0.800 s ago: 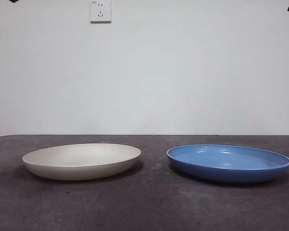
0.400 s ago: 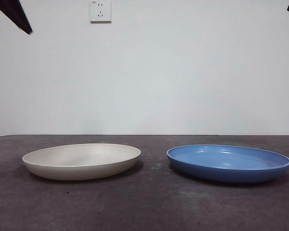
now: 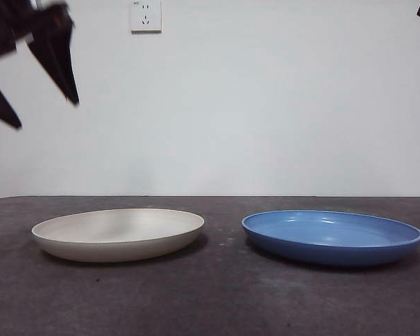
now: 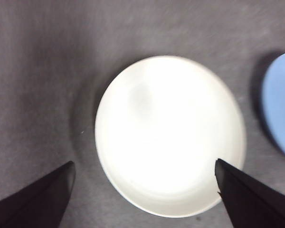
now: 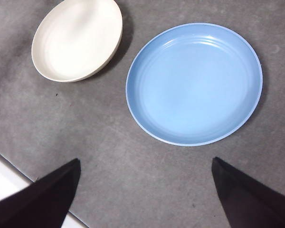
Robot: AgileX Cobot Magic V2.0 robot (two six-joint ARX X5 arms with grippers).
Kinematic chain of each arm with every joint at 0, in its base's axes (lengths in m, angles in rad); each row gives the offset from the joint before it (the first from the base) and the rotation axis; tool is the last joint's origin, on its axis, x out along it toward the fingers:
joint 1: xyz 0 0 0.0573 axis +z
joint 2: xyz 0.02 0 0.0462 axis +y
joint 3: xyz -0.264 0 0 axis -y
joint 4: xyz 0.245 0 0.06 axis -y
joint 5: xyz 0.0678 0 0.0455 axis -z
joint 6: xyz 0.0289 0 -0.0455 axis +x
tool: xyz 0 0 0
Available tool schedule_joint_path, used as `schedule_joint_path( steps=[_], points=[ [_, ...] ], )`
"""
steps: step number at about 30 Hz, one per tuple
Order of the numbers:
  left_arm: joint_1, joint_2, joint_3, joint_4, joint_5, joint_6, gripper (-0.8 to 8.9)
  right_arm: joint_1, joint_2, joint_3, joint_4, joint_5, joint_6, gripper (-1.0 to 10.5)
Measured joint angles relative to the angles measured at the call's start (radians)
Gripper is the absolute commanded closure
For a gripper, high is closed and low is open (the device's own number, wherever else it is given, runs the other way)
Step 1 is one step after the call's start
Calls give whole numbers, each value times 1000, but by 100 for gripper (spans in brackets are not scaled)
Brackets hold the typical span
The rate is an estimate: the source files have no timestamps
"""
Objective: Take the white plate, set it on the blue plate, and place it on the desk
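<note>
The white plate (image 3: 118, 234) is a plain cream-white with no pattern; the blue plate (image 3: 332, 236) is a glossy mid-blue with pale highlights. The desk (image 3: 217, 301) is mottled dark grey-brown. The left gripper (image 3: 33, 73) jaws are black, against a plain off-white wall (image 3: 266, 105) bearing a white socket (image 3: 146, 15).

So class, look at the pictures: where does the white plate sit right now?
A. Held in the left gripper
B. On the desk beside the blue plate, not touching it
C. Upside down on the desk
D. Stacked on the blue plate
B: the white plate rests upright on the desk, with bare tabletop between it and the blue plate.
</note>
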State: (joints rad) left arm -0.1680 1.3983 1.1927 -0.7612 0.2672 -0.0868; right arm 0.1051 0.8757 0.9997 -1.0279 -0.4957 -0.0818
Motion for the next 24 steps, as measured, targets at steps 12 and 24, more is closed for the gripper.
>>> schedule_joint_path(
  steps=[12, 24],
  points=[
    [0, 230, 1, 95, -11, 18, 348, 0, 0, 0, 0, 0, 0, 504],
    [-10, 358, 2, 111, -36, 26, 351, 0, 0, 0, 0, 0, 0, 504]
  ],
)
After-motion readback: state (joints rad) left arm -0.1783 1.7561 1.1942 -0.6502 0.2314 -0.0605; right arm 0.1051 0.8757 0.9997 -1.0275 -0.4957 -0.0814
